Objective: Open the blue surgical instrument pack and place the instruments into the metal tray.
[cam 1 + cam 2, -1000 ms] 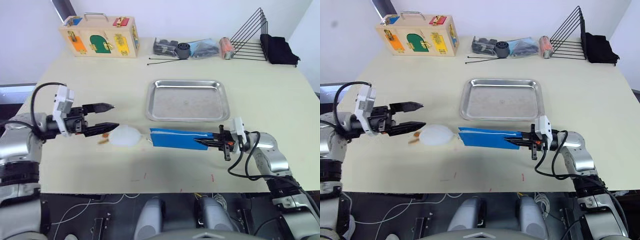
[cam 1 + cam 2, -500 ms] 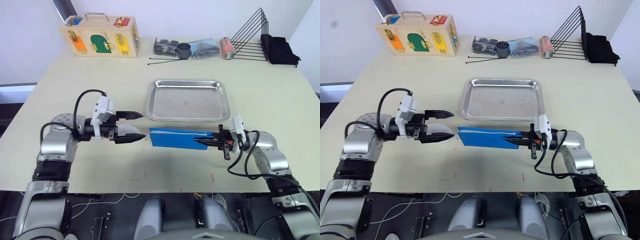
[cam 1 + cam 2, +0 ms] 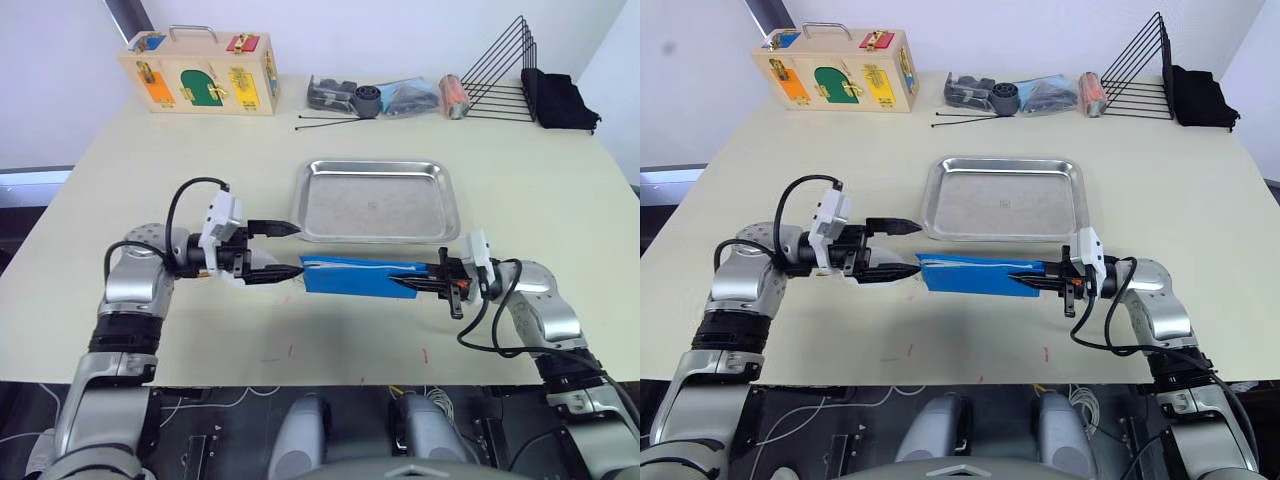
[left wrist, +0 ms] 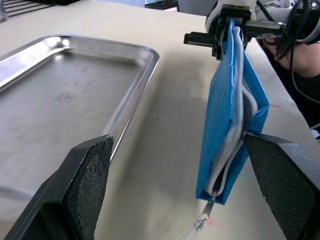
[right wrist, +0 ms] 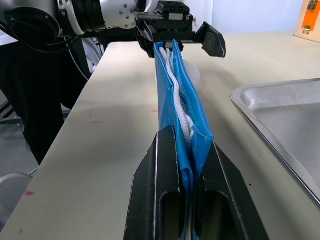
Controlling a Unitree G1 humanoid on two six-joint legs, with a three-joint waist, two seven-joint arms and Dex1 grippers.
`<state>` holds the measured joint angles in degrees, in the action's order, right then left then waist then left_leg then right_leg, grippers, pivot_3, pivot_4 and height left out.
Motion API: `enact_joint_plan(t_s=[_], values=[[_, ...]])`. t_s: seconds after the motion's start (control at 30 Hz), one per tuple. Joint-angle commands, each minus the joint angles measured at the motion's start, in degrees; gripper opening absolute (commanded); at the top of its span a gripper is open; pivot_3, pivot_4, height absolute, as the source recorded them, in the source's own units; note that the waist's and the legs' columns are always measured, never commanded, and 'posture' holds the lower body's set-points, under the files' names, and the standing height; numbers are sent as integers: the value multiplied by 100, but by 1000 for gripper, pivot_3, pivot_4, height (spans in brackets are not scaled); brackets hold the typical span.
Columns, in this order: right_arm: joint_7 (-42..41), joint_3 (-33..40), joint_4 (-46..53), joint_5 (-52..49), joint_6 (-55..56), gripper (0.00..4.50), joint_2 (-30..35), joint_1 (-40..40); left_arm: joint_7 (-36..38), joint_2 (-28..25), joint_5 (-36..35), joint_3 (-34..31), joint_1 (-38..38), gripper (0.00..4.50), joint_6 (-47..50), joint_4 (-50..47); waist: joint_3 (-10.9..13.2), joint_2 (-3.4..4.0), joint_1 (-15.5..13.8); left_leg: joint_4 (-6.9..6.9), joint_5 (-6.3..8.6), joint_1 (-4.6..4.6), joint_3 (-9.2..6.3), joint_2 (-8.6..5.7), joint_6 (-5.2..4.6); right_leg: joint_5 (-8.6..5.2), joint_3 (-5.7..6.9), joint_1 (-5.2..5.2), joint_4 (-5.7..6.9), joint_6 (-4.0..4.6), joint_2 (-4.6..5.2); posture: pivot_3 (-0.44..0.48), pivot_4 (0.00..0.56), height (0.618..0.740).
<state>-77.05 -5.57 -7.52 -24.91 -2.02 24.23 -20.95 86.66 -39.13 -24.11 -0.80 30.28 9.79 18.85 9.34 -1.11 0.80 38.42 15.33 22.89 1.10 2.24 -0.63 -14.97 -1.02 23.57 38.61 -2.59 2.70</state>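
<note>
Pinching one end of the flat blue zippered surgical instrument pack (image 3: 360, 277) in the right gripper (image 3: 432, 283), holding it on edge just above the table, beside the shallow steel tray (image 3: 375, 201). Closing in from the left since a second ago: left gripper (image 3: 285, 250), jaws spread, bracketing the zipper end. Gripping that end likely next.

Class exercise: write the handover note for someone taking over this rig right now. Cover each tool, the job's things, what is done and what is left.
Right tool: shut on one end of the blue pack.
Left tool: open at the pack's other end, by the zipper pull, not gripping.
Metal tray: empty, just beyond the pack.
Done: pack held on edge.
Left: unzip it, move the instruments into the tray.
</note>
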Motion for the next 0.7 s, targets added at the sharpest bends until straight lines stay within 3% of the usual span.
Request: enact_joint_plan(t_s=[0.03, 0.17, 0.3, 0.33, 0.37, 0.4, 0.47, 0.6, 0.7], values=[[-24, -2, 355, -195, 16, 0, -97, -126, 116, 124, -53, 140, 127, 4381, 16, -187, 0, 0, 2, 0, 0, 0, 0, 0, 0, 0, 0, 0, 0, 0, 0, 0, 150, 740], [-20, -11, 389, -201, -1, 0, -107, -123, 169, 171, -23, 169, 117, 4381, -7, -169, 0, 0, 3, 0, 0, 0, -1, 0, 0, 0, 0, 0, 0, 0, 0, 0, 150, 740], [-16, -24, 410, -204, -11, 0, -119, -110, 202, 214, -37, 187, 118, 3504, 14, -166, 0, 0, -1, 0, 0, 0, 0, 0, 0, 0, 0, 0, 0, 0, 0, 0, 150, 740], [-14, -34, 422, -206, -17, 0, -125, -104, 207, 235, -54, 192, 117, 2770, 33, -177, 0, 0, 2, 0, 0, 0, 0, 0, 0, 0, 0, 0, 0, 0, 0, 0, 150, 740], [-16, -38, 430, -207, -25, 0, -131, -100, 207, 253, -62, 199, 117, 2665, 42, -184, 0, 0, 1, 1, 0, 0, 0, -1, 0, 0, -1, 0, 0, 0, 0, 0, 150, 740], [-12, -45, 441, -209, -32, 0, -132, -96, 214, 266, -69, 203, 117, 2005, 53, -188, 0, 0, 0, 0, 0, 0, -1, -1, 0, 0, 0, 0, 0, 0, 0, 0, 150, 740], [-13, -46, 437, -214, -36, 0, -127, -98, 227, 287, -82, 214, 107, 1558, 79, -208, 0, 0, 0, 0, 0, 0, -2, -1, 0, 0, 0, 0, 1, 0, 0, 0, 150, 740], [7, -43, 405, -184, -24, 0, -99, -103, 255, 291, -122, 220, 63, 100, 131, -258, 0, 0, 0, 1, 0, 0, -1, -1, 0, 0, 0, 0, 0, 0, 0, 0, 150, 740], [64, -52, 357, -100, -44, 0, -36, -72, 238, 278, -140, 216, 46, 15, 127, -259, 0, 0, 4, 0, 0, 0, -2, -1, 0, 0, 0, 0, 0, 0, 0, 0, 150, 740]])
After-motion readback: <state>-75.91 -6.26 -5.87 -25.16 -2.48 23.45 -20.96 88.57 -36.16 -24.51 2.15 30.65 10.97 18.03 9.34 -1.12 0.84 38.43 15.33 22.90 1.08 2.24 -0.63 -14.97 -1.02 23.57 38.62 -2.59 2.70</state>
